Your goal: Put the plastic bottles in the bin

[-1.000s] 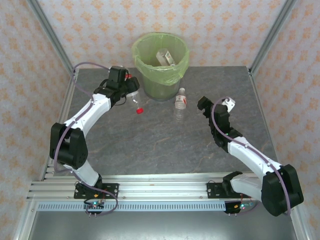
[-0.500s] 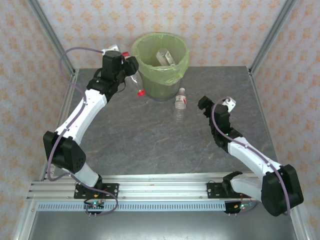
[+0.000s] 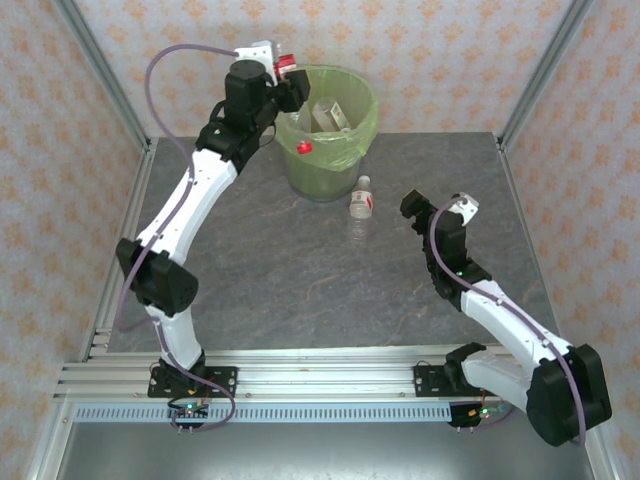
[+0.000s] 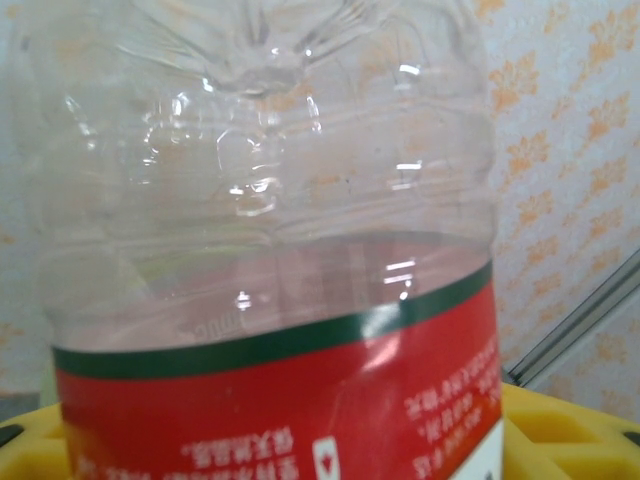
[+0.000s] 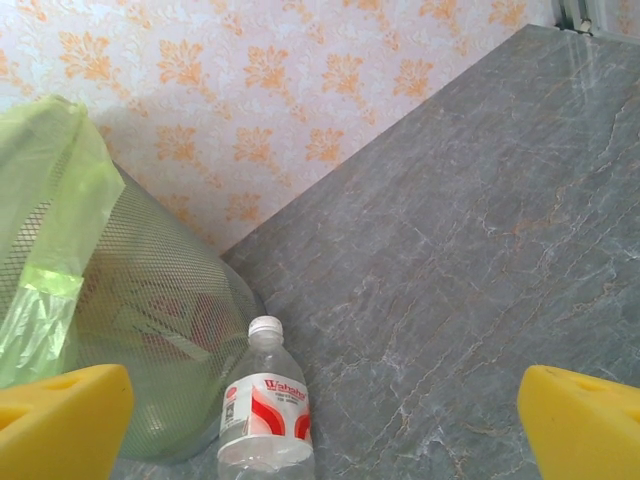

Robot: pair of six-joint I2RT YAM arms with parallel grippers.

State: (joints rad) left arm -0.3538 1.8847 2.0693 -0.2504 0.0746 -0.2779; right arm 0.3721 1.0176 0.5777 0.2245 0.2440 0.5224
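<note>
Small clear plastic bottle with a red label and red cap (image 3: 305,146) was pinched in the left gripper (image 3: 288,88), high over the left rim of the round bin with the light green bag (image 3: 330,172), likely so it could drop in. Its long side ran mostly up and down, red cap pointing down. The right gripper (image 3: 412,208) hung spread wide near a white-capped clear bottle (image 3: 360,207) just beside the bin.

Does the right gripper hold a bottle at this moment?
No: the right gripper is open and empty, and the white-capped bottle rests on the table ahead of it.
</note>
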